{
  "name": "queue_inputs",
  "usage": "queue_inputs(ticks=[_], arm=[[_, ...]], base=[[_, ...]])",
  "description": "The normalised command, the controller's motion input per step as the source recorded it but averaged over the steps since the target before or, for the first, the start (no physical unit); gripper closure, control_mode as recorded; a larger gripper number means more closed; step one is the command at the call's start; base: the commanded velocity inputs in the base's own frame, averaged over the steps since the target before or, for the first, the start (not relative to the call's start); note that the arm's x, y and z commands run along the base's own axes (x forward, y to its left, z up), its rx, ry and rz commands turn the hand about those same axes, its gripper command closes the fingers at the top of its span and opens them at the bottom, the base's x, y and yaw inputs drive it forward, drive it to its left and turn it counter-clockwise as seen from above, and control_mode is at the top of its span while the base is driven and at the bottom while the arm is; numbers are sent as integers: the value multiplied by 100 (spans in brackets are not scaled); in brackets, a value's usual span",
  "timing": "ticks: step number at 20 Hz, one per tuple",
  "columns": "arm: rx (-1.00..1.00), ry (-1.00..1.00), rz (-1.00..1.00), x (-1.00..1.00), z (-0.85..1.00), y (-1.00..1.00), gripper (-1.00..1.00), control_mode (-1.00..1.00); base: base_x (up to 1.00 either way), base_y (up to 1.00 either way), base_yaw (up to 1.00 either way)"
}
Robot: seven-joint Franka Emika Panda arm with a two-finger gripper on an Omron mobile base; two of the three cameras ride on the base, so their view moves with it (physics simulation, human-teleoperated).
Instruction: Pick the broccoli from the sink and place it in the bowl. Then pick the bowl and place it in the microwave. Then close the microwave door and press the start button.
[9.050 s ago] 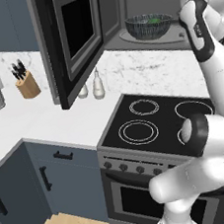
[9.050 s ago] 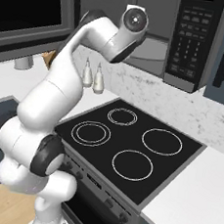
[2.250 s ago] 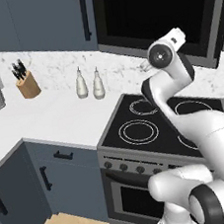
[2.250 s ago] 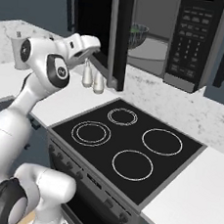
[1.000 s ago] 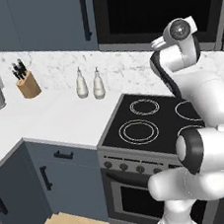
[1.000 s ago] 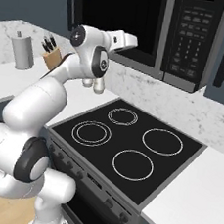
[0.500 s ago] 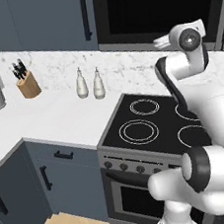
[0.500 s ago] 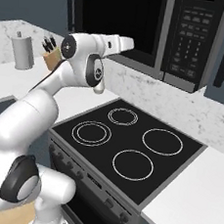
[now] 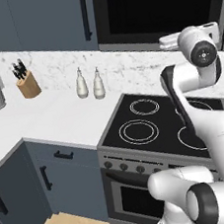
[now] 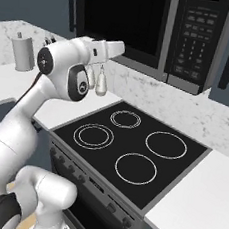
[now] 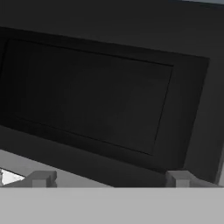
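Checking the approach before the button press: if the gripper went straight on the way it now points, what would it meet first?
Most likely the dark glass window of the microwave door, which is shut. The gripper, jaws open and empty, faces it squarely in the hand view; how near it is cannot be judged.

left base view: from behind my arm on its left, looking forward and down over the stove (image 9: 165, 127) and the counter (image 9: 50, 116)
right base view: from behind on my right, facing the same stove and the microwave (image 10: 161, 34)
hand view: close, square onto the microwave door (image 11: 92, 100)
shared: stove, microwave, two shakers (image 9: 89, 84)
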Motion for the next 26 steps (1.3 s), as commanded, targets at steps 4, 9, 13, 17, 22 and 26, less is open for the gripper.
queue_inputs(ticks=[4,9,13,17,22,26], arm=[[0,0,0,-99,3,0,100,-100],[4,0,0,-100,0,-21,100,-100],[4,0,0,-81,0,-30,100,-100],[15,0,0,-41,0,-44,100,-100],[14,0,0,-36,0,-57,100,-100],[14,3,0,-4,-1,-56,100,-100]], base=[[0,0,0],[0,0,0],[0,0,0],[0,0,0],[0,0,0],[0,0,0]])
